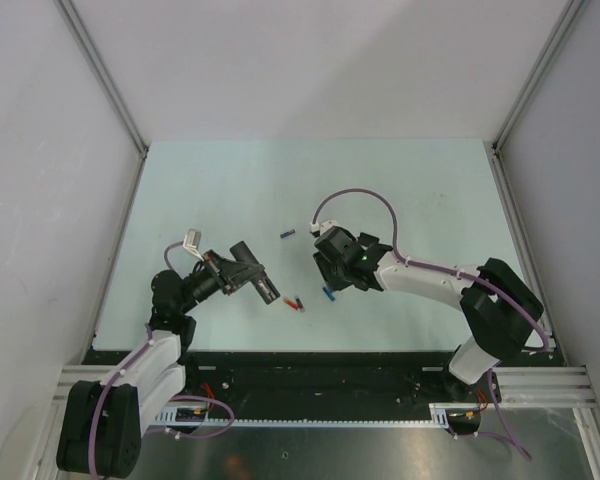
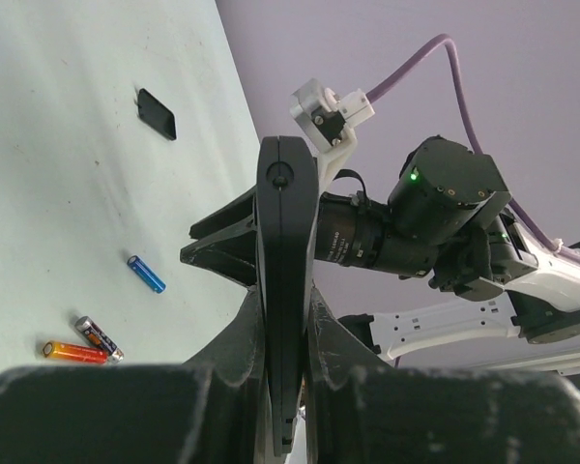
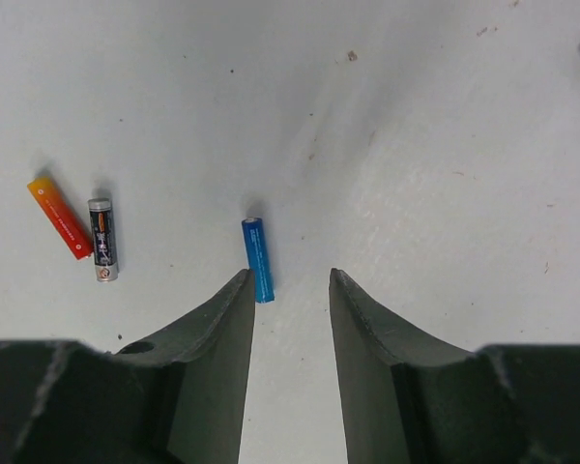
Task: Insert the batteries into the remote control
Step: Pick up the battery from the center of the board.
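Observation:
My left gripper (image 1: 242, 268) is shut on the remote control (image 1: 256, 274), a slim black bar held above the table; in the left wrist view the remote control (image 2: 285, 222) stands on edge between the fingers. My right gripper (image 3: 288, 278) is open just above the table, beside a blue battery (image 3: 258, 259) that lies at its left fingertip (image 3: 240, 290). The blue battery also shows in the top view (image 1: 329, 294) and the left wrist view (image 2: 146, 274). A red-orange battery (image 3: 59, 217) and a black-and-silver battery (image 3: 101, 239) lie side by side to its left.
A small black flat piece (image 2: 157, 113) lies farther back on the pale green table (image 1: 420, 190); it also shows in the top view (image 1: 287, 235). The right arm's wrist (image 2: 435, 213) hangs close to the remote's tip. White walls close the table on three sides.

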Controlling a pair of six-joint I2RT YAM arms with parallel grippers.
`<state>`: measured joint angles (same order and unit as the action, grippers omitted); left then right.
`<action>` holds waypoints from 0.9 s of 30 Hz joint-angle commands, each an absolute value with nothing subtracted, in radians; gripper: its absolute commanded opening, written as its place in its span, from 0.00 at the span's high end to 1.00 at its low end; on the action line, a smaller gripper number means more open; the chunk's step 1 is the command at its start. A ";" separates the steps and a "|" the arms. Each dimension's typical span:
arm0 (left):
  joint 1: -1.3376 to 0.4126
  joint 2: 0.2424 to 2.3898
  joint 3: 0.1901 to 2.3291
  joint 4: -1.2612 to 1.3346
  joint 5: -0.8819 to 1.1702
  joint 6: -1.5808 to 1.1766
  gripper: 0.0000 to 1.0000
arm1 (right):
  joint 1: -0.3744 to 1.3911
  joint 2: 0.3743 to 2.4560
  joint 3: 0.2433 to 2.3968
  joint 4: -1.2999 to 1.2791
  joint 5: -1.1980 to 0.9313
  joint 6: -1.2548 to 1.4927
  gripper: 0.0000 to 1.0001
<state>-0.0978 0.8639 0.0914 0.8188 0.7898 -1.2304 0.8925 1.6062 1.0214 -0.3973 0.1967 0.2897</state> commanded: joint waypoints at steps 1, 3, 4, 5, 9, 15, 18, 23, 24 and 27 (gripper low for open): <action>-0.089 0.850 0.086 0.848 0.807 -1.226 1.00 | 0.891 1.613 1.091 -0.350 0.176 0.238 0.59; -0.089 0.851 0.086 0.847 0.807 -1.226 1.00 | 0.891 1.655 1.138 -0.380 0.173 0.216 0.60; -0.089 0.848 0.086 0.847 0.807 -1.226 1.00 | 0.894 1.690 1.150 -0.388 0.172 0.209 0.61; -0.089 0.850 0.087 0.847 0.808 -1.227 1.00 | 0.897 1.701 1.161 -0.391 0.175 0.204 0.61; -0.089 0.842 0.083 0.847 0.813 -1.227 1.00 | 0.905 1.729 1.177 -0.387 0.179 0.192 0.61; -0.089 0.842 0.078 0.847 0.815 -1.226 1.00 | 0.905 1.773 1.180 -0.414 0.201 0.179 0.62; -0.089 0.845 0.078 0.847 0.816 -1.224 1.00 | 0.917 1.790 1.180 -0.417 0.202 0.169 0.63; -0.089 0.850 0.080 0.847 0.818 -1.223 1.00 | 0.930 1.815 1.180 -0.413 0.207 0.160 0.64; -0.089 0.848 0.078 0.847 0.816 -1.223 1.00 | 0.931 1.821 1.180 -0.414 0.207 0.158 0.64; -0.087 0.845 0.075 0.845 0.815 -1.223 1.00 | 0.934 1.827 1.180 -0.413 0.209 0.147 0.65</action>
